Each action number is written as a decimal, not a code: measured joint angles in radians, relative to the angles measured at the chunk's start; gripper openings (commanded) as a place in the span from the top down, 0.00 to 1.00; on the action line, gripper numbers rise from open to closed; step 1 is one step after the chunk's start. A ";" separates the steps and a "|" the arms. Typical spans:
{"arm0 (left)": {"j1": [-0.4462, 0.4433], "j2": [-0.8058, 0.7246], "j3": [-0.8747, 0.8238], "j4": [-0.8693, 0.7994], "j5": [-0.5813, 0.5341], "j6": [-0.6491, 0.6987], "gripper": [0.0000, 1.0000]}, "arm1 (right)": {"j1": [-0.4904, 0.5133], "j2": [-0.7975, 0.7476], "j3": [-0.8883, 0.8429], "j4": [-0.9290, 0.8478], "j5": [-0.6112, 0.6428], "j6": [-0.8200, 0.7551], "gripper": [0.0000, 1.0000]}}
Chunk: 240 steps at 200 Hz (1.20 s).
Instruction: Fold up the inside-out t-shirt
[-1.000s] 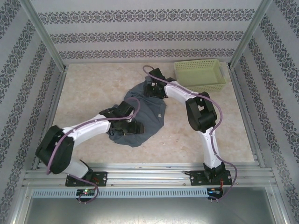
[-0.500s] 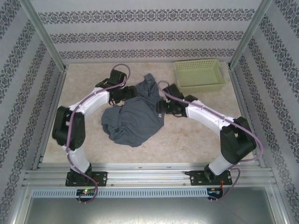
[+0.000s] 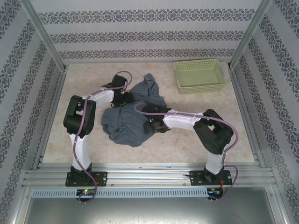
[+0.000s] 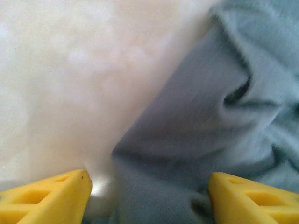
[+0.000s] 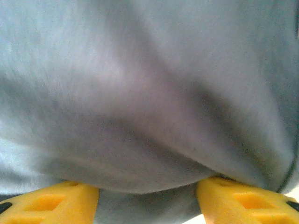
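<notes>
Left gripper (image 4: 148, 179) spread wide at the crumpled t-shirt's (image 3: 127, 125) edge on the desk (image 3: 187, 144); right gripper (image 5: 147, 186) parted too, straddling a fold of cloth.

The left arm (image 3: 80, 149) and the right arm (image 3: 180, 120) are built alike: glossy white tubular links between bulky black joint housings, with a thin purple cable (image 3: 123, 72) looping loosely along each. Each stands on a flat black base plate (image 3: 86, 178) bolted to the ribbed silver rail (image 3: 149, 173). The left gripper (image 4: 148, 179) and the right gripper (image 5: 147, 191) carry blunt yellow plastic fingers (image 4: 44, 196) with rectangular cut-outs.
</notes>
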 measured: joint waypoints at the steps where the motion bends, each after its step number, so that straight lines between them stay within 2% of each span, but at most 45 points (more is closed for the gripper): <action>1: 0.000 -0.004 -0.005 0.003 0.001 0.000 0.33 | -0.005 0.003 0.005 0.000 0.003 -0.003 0.41; 27: -0.010 -0.135 -0.214 0.114 0.014 -0.015 0.33 | -0.118 0.072 0.092 0.000 0.034 -0.053 0.41; 46: -0.050 -0.230 -0.348 0.167 0.011 -0.046 0.33 | -0.200 0.139 0.182 -0.010 0.051 -0.090 0.41; 78: -0.225 -0.334 -0.459 0.175 0.031 -0.117 0.33 | -0.275 0.215 0.331 -0.021 0.060 -0.142 0.39; 93: -0.316 -0.367 -0.475 0.167 0.056 -0.138 0.28 | -0.286 0.216 0.367 -0.031 0.066 -0.161 0.37; 108: -0.350 -0.409 -0.472 0.150 0.062 -0.145 0.24 | -0.292 0.198 0.372 -0.035 0.070 -0.170 0.36; 134: -0.295 -0.458 -0.396 0.077 0.014 -0.121 0.21 | -0.296 0.092 0.291 -0.036 0.073 -0.175 0.36; 162: -0.171 -0.420 -0.221 -0.008 -0.060 -0.056 0.20 | -0.300 -0.081 0.150 -0.038 0.064 -0.174 0.35; 185: -0.069 -0.320 -0.067 -0.063 -0.123 -0.005 0.19 | -0.306 -0.178 0.040 -0.034 0.046 -0.165 0.34; 206: -0.004 -0.190 0.065 -0.118 -0.156 0.033 0.20 | -0.307 -0.198 -0.036 -0.029 0.030 -0.157 0.34; 240: 0.019 0.034 0.264 -0.198 -0.177 0.113 0.23 | -0.321 -0.196 -0.104 -0.023 0.015 -0.139 0.34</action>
